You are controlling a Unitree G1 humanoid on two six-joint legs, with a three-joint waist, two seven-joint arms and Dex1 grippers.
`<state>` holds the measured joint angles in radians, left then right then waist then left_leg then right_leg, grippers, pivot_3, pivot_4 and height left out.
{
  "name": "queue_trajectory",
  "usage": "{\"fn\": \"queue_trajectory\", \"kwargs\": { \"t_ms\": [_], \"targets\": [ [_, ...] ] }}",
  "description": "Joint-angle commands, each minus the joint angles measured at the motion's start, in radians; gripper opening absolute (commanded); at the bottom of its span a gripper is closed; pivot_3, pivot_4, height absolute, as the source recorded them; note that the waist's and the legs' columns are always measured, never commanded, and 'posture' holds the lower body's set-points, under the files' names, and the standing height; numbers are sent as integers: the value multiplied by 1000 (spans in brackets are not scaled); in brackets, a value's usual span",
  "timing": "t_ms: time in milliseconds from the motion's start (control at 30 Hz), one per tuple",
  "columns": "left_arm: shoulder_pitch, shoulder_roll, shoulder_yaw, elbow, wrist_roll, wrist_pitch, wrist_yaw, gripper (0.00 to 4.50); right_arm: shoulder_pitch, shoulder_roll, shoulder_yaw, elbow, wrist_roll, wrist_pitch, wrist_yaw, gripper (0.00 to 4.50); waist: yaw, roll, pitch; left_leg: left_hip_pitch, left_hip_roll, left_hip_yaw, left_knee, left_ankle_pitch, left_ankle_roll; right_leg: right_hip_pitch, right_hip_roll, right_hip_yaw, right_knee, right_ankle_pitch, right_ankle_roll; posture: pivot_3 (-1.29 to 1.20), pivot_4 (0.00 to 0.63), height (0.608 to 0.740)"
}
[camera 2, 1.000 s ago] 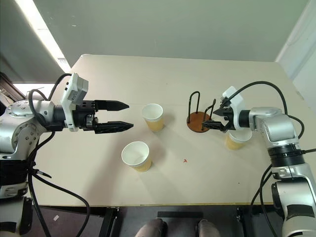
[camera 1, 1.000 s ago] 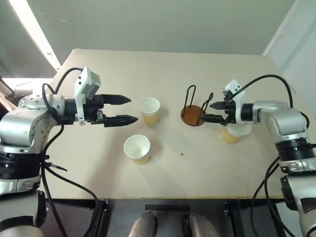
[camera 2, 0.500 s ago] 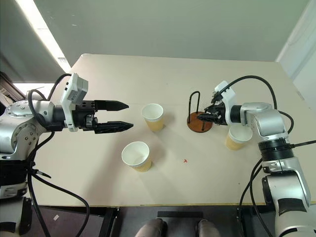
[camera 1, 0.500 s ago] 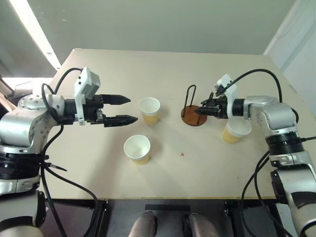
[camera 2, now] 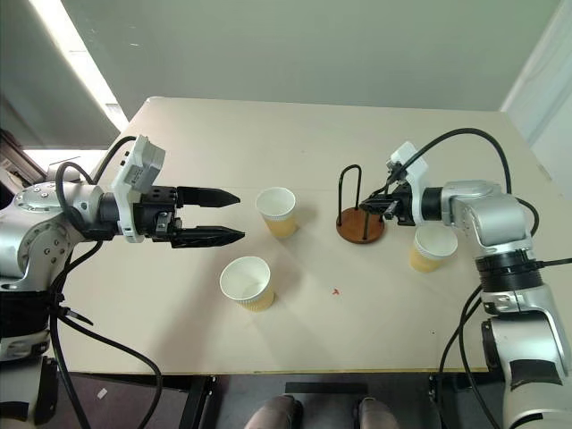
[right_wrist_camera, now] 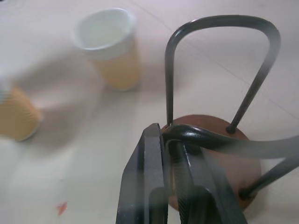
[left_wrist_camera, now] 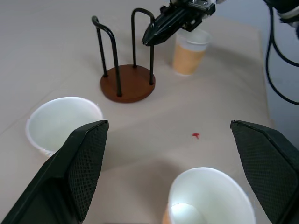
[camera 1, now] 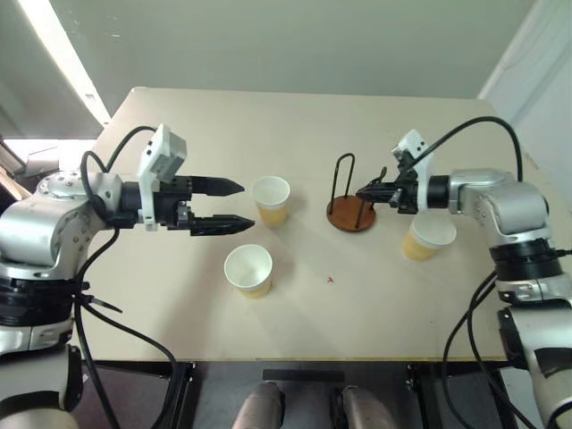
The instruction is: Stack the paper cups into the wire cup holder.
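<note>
The wire cup holder (camera 1: 350, 215), a rust-brown disc with two black wire loops, stands right of the table's middle. My right gripper (camera 1: 363, 193) is shut on the top of its near loop; the right wrist view shows both fingers (right_wrist_camera: 150, 173) pinching that wire. One paper cup (camera 1: 427, 237) stands upright just right of the holder, under my right forearm. Another cup (camera 1: 271, 198) stands left of the holder, and a third (camera 1: 248, 269) is nearer the front. My left gripper (camera 1: 247, 205) is open, level, pointing at the middle cup from its left, a short gap away.
The tan table (camera 1: 295, 125) has bare room behind the cups and along its front edge (camera 1: 357, 356). A tiny red speck (camera 1: 330, 280) lies in front of the holder. Black cables hang from both arms.
My right gripper, open beside the holder a second ago, has shut on the holder's near wire loop and drawn up a little. The left arm and the cups have stayed put.
</note>
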<state>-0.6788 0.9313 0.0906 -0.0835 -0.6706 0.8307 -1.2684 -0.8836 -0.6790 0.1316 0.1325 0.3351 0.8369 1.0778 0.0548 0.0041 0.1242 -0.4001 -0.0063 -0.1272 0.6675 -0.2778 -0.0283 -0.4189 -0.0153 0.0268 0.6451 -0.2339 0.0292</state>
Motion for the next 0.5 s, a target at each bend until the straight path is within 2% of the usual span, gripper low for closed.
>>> {"fn": "queue_trajectory", "kwargs": {
  "t_ms": [33, 200, 500],
  "targets": [
    [-17, 23, -9, -81, -76, 69, -47, 4500, 38, -74, 10, -164, 48, -5, 99, 52, 0, 0, 0, 0, 0, 0, 0, 0, 0, 0, 0, 0, 0, 0, 0, 0, 150, 740],
    [-15, 54, -58, -161, -131, 125, -113, 4500, 118, -148, 28, -337, 95, 17, 168, 52, -2, 0, 0, 0, 0, 1, 0, 0, 0, 0, 0, 0, 0, 0, 0, 0, 150, 740],
    [-57, 81, -132, -147, -110, 111, -185, 4500, 196, -163, 73, -458, 112, 6, 177, 52, -5, 0, 0, 3, 1, 2, 4, 0, 0, 1, 0, 2, 0, 0, 0, 0, 150, 740]
  ]
}}
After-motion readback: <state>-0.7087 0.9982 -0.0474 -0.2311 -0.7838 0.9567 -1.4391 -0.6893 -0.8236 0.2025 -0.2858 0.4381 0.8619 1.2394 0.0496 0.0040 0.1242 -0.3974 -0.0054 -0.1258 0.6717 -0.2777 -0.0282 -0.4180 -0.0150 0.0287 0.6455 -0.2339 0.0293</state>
